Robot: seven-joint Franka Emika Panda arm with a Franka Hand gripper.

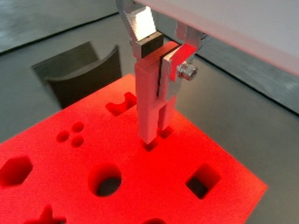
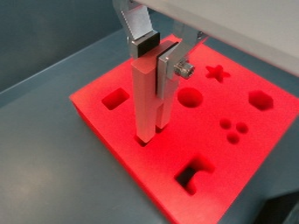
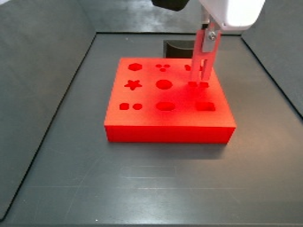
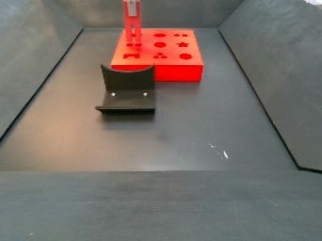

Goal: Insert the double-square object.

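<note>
My gripper (image 1: 160, 54) is shut on the double-square object (image 1: 152, 98), a long thin red peg held upright. It also shows in a wrist view (image 2: 149, 101) with the gripper (image 2: 158, 54) clamped on its upper end. The peg's lower end meets the top of the big red block (image 1: 152, 175) at two small holes near one edge. How deep it sits I cannot tell. In a side view the gripper (image 3: 206, 40) and peg (image 3: 203, 64) stand over the block's far right part (image 3: 166, 131). In a side view the peg (image 4: 131, 24) stands at the block's left (image 4: 176, 72).
The block has several shaped holes: star, circles, squares, hexagon. A dark grey curved piece (image 4: 126, 89) stands on the floor beside the block, also in a wrist view (image 1: 76, 70). Dark walls enclose the grey floor (image 4: 189, 132).
</note>
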